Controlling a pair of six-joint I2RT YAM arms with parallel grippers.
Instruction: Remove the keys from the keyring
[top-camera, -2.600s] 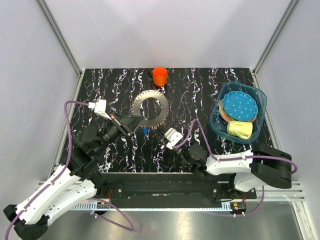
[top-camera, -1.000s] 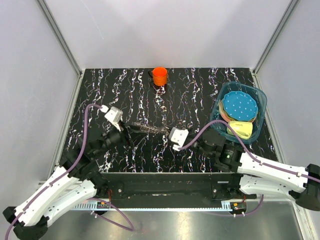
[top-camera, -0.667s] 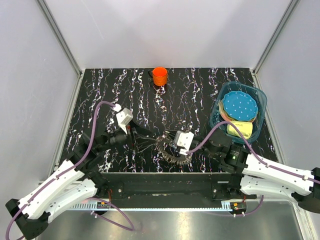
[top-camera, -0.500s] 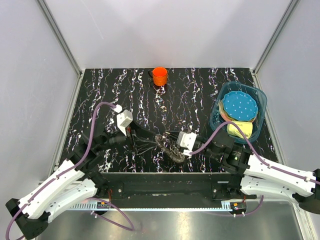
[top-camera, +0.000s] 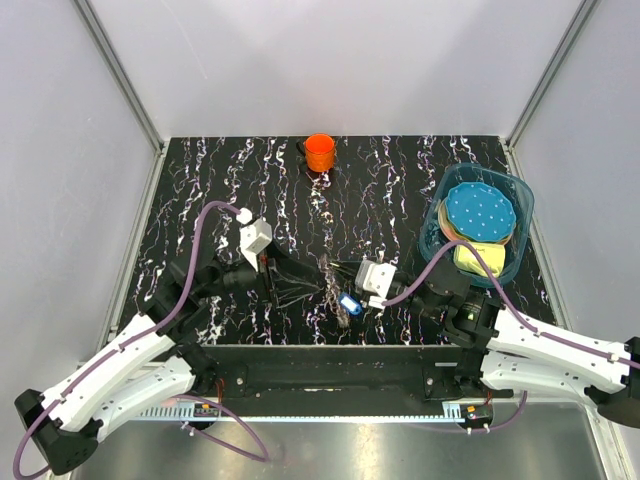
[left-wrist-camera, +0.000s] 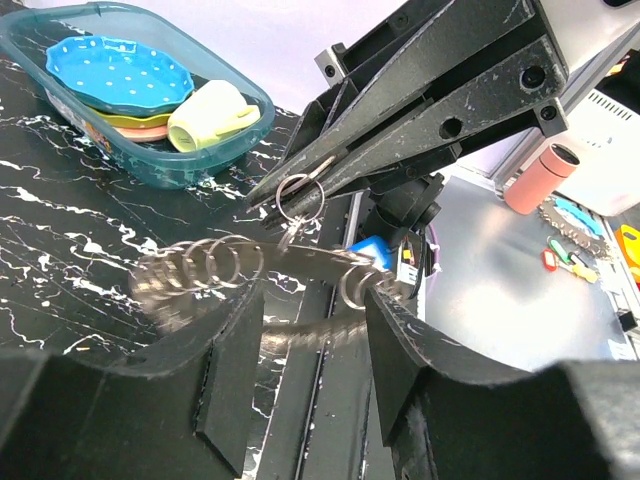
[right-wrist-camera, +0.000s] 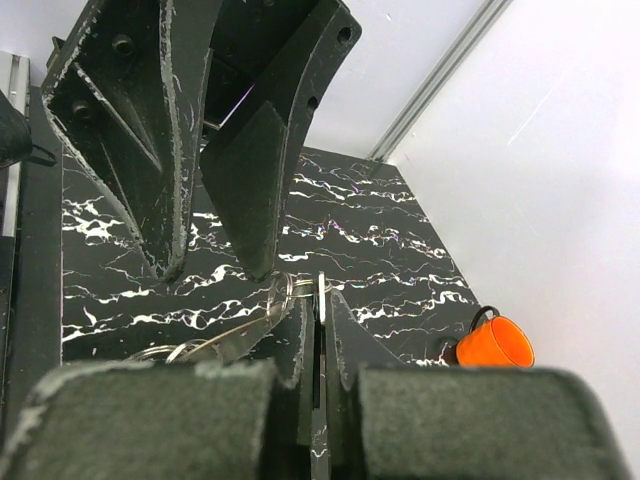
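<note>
At lower centre of the overhead view, above the marbled table (top-camera: 200, 170), the left gripper (left-wrist-camera: 310, 315) has its fingers apart astride the keys (left-wrist-camera: 200, 275), while the right gripper (right-wrist-camera: 318, 312) is pinched together on the keyring (left-wrist-camera: 299, 195). Every key, and the small blue piece (top-camera: 350, 303), appears threaded, so the whole removal is judged left to do.

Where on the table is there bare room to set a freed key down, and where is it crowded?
Bare tabletop: the far-left stretch left of the orange cup, and the strip between the cup and the teal tub. Crowded: the near centre, where the left gripper and right gripper meet at the keys; the tub fills the right side.
</note>
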